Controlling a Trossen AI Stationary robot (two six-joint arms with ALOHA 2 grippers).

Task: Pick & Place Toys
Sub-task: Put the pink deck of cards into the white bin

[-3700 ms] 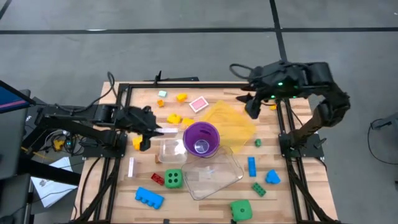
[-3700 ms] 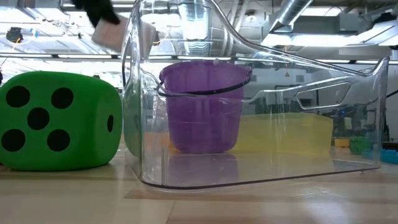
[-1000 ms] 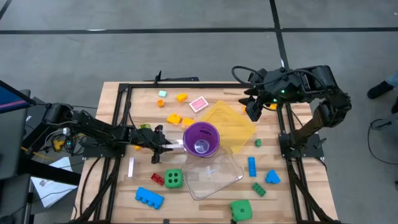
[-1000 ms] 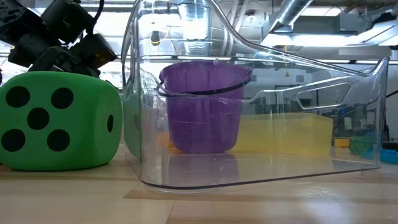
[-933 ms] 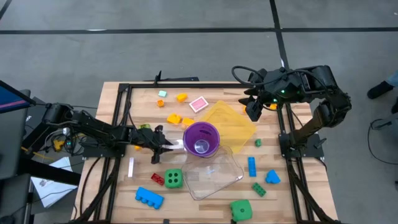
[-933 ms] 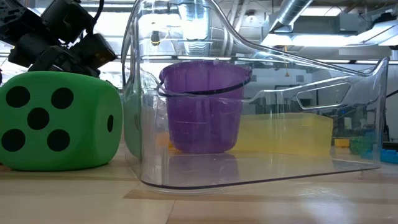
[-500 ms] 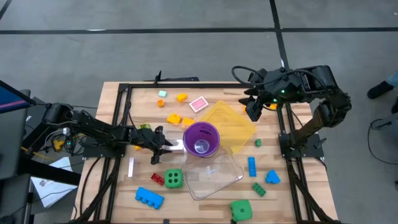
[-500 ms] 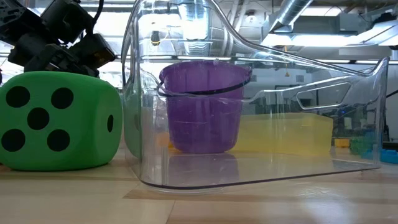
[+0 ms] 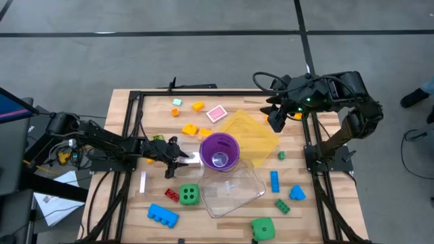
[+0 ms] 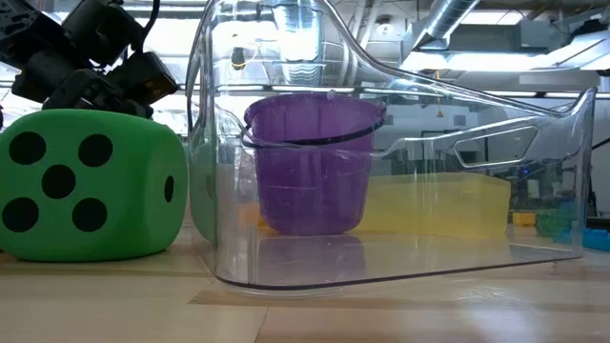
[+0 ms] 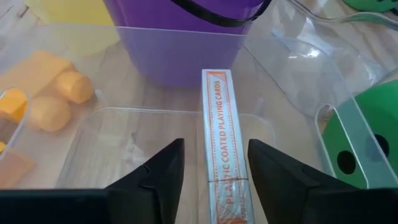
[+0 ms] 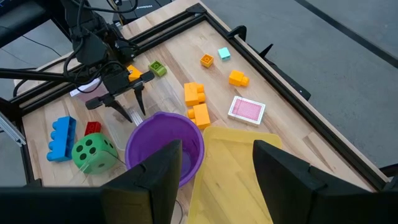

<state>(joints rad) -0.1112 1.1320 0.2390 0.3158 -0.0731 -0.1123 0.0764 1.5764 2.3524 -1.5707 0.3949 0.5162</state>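
Scanning the toys first, I see them spread over the table (image 9: 325,210): one green die (image 9: 190,194) near the left, beside a red brick (image 9: 171,194) and a blue brick (image 9: 163,215), another die (image 9: 263,228) at the near edge, and orange bricks (image 9: 190,129) further off. My left gripper (image 9: 182,159) sits just left of the purple cup (image 9: 219,150), its fingers spread around a card box (image 11: 217,124) standing on edge, with gaps either side. My right gripper (image 9: 274,120) hangs about half open at the yellow tray (image 9: 254,135)'s far right corner.
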